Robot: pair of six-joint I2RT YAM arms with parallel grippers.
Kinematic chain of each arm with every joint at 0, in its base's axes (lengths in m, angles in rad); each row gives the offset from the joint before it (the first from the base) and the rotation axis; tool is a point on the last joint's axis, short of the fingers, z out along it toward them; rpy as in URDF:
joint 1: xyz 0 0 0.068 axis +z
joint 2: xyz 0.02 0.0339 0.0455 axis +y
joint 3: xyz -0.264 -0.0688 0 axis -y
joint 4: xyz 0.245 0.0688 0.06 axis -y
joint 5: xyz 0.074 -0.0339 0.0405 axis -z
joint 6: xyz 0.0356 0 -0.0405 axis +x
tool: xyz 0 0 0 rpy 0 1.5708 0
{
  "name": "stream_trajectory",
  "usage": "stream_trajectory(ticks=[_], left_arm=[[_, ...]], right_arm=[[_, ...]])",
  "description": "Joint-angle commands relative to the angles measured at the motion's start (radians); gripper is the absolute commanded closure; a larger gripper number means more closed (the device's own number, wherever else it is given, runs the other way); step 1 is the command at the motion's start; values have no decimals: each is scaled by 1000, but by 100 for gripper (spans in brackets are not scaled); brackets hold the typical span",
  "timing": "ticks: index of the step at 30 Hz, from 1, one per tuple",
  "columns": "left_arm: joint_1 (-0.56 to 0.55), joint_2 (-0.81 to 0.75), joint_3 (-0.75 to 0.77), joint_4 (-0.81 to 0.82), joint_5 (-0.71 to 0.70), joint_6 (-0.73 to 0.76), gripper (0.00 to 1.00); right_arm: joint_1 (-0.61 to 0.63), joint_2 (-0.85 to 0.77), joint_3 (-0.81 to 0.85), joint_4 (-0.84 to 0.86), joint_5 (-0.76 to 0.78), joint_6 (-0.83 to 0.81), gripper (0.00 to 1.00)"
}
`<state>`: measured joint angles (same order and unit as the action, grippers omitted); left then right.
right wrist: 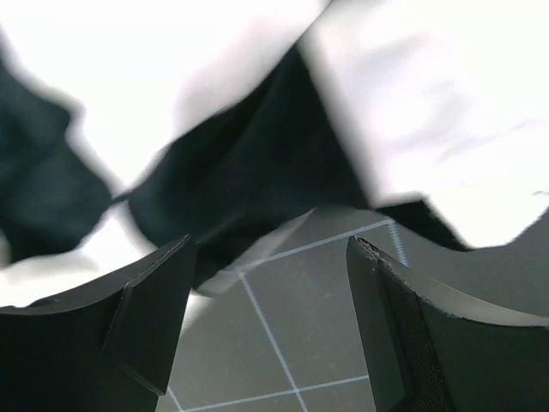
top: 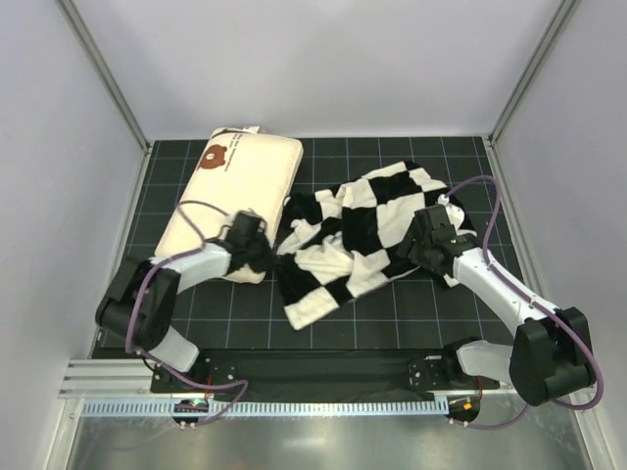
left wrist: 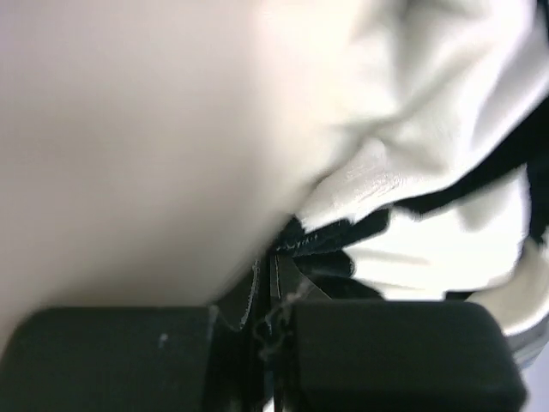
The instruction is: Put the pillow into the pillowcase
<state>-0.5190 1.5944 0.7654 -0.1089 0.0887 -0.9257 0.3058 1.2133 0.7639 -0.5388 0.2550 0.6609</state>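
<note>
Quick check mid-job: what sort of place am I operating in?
Probably a lab robot test cell rather than a home: plain white panel walls, aluminium frame posts, and a black gridded mat.

From my console this reads as a robotics lab cell, not a home or a shop. My landmark is the black gridded mat [top: 392, 318] covering the tabletop. Plain white panels [top: 323, 59] close it in behind and on both sides, framed by bare aluminium posts [top: 106, 73] rising from the mat's far corners. Along the mat's near edge runs an aluminium rail [top: 108, 377], with a slotted cable duct [top: 323, 407] just outside it and a brushed metal sheet [top: 294, 446] outside that. The left arm [top: 191, 264] and right arm [top: 495, 289] are bolted at that same near edge and trail purple cables [top: 496, 211] over the mat
</note>
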Motion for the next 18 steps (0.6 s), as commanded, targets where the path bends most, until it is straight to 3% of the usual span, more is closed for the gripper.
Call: stream_trajectory(ticks=[1,2,6,14,18], left_arm=[[203,-134,-72,-73,-1,51,100],[232,-201,-81,-102,-12,60,100],[307,-338,-115,-158,-81,70,100],[310,-317,-84,-199,0,134,98],[304,-327,-112,-199,36,145,92]], right_arm=[[-37,-24,2,30,36,43,21],[-54,-23,9,-11,97,108,14],[-66,-41,-21,19,107,134,14],[-70,6,-46,57,82,141,16],[-86,40,-58,59,93,161,24]])
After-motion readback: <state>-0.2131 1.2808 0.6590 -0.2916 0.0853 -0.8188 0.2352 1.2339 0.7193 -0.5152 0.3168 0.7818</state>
